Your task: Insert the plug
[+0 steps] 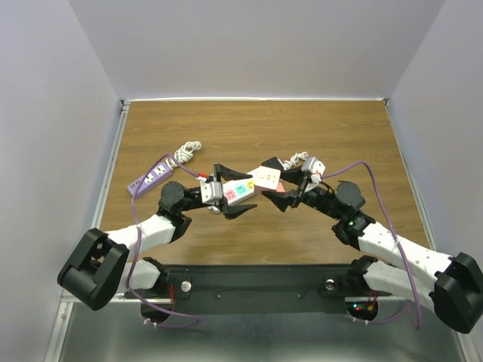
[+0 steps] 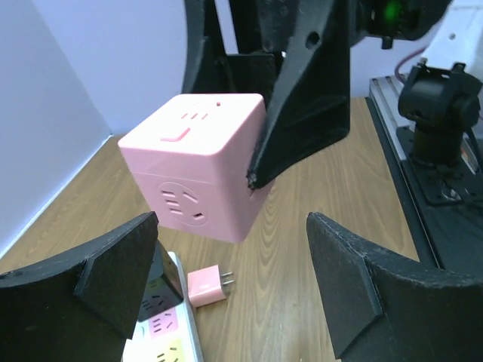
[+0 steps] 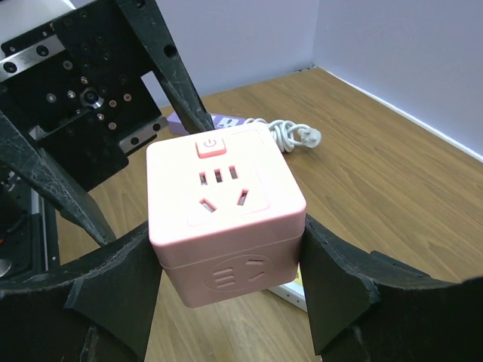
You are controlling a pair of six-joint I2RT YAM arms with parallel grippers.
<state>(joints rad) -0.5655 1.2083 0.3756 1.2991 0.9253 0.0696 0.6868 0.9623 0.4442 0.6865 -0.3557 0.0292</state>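
A pink cube socket (image 3: pixel 223 211) is clamped between the fingers of my right gripper (image 3: pixel 226 264) and held above the table; it also shows in the left wrist view (image 2: pixel 196 177) and the top view (image 1: pixel 266 176). A small pink plug (image 2: pixel 205 286) lies flat on the wood, its two prongs pointing right, beside a white power strip with coloured stickers (image 2: pixel 162 332). My left gripper (image 2: pixel 234 256) is open and empty, its jaws spread wide above the plug and facing the cube. In the top view the left gripper (image 1: pixel 234 193) and the right gripper (image 1: pixel 272 183) almost meet at mid-table.
A purple power strip (image 1: pixel 151 177) and a coiled white cable (image 1: pixel 189 151) lie at the left rear. Another coiled white cable sits behind the right arm. The white strip (image 1: pixel 241 190) lies under the left gripper. Purple cables loop round both arms.
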